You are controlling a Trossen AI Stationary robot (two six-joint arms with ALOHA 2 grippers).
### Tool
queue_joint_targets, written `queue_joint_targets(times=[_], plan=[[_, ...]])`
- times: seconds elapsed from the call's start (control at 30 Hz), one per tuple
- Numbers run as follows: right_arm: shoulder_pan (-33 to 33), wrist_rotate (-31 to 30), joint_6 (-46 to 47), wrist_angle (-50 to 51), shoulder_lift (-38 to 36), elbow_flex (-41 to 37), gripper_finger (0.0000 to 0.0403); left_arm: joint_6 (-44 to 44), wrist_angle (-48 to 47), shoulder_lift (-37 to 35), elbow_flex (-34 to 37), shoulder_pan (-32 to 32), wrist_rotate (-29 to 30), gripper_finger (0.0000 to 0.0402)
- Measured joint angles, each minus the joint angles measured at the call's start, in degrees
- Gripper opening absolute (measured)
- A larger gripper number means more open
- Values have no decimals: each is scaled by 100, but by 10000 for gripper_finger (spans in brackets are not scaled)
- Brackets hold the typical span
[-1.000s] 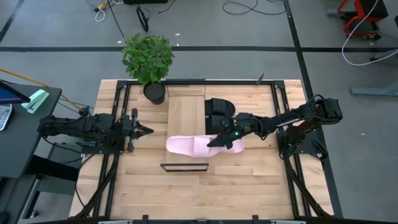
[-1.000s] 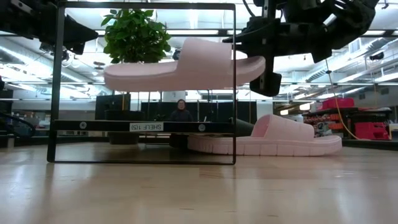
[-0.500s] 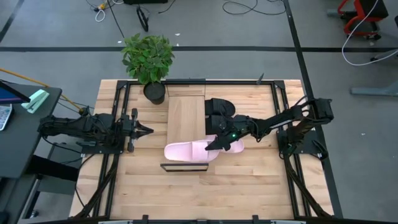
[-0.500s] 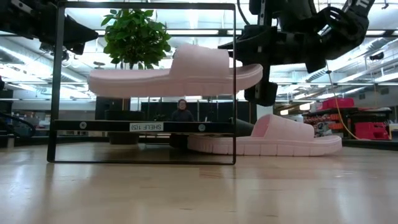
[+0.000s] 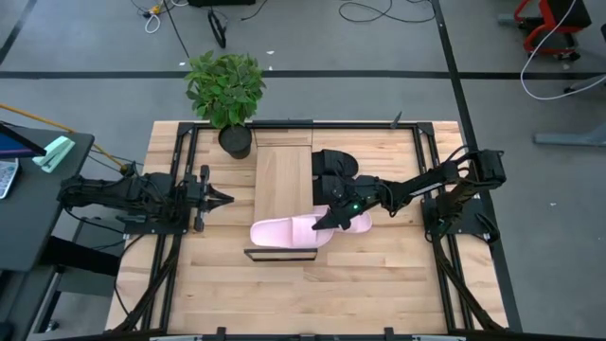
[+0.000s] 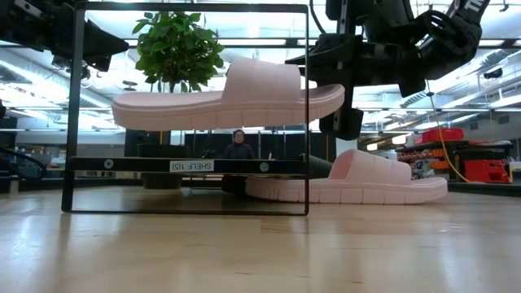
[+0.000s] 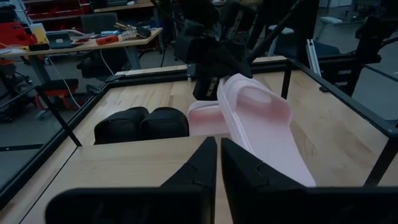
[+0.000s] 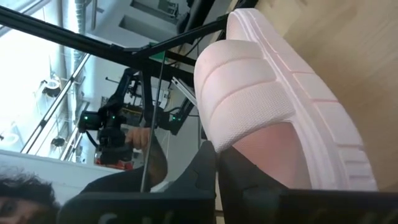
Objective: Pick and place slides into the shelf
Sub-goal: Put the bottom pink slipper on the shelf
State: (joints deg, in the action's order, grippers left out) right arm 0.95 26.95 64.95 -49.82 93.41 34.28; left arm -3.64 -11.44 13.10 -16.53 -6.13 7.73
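High view: the right gripper [image 5: 333, 214] reaches in from the right side of the table and has its fingers closed on the toe end of a pink slide [image 5: 289, 230], which hangs crosswise over the near end of the shelf [image 5: 283, 180] — a long light-wood board in a thin black frame running from near to far down the middle of the table. The second pink slide [image 5: 358, 223] lies on the tabletop just right of the shelf, mostly under the right arm, and the black slides [image 5: 333, 168] sit side by side a little farther back, also right of the shelf. The left gripper [image 5: 216, 198] waits left of the shelf, pointing toward it; its fingers look pressed together with nothing between them. A potted plant [image 5: 226, 90] stands at the far left corner of the shelf.

Low view: the held pink slide [image 6: 228, 102] floats level inside the black frame [image 6: 186, 110], clear above the shelf board [image 6: 187, 165]. The right gripper [image 6: 338, 85] grips its right-hand end. The other pink slide [image 6: 350, 183] rests flat on the table to the right.

Left wrist view: the left gripper's fingers [image 7: 200, 163] lie nearly touching — empty. Beyond them, the lifted pink slide [image 7: 264, 127], the black slides [image 7: 142, 124] and the right gripper [image 7: 205, 78].

Right wrist view: the pink slide's strap and sole [image 8: 273, 124] fill the right half of the view, clamped at the fingers [image 8: 239, 171].
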Motion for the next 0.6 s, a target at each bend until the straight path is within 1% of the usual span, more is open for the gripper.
queue_joint_targets(times=[0.13, 0.43, 0.6], plan=[[-46, -37, 39, 0, 0, 0, 2, -1, 0, 0, 0, 0, 0, 34], [-164, -215, 94, 52, 0, 0, 2, -2, 0, 0, 0, 0, 1, 23], [-162, -298, 94, 77, 0, 0, 2, -2, 0, 0, 0, 0, 0, 28]])
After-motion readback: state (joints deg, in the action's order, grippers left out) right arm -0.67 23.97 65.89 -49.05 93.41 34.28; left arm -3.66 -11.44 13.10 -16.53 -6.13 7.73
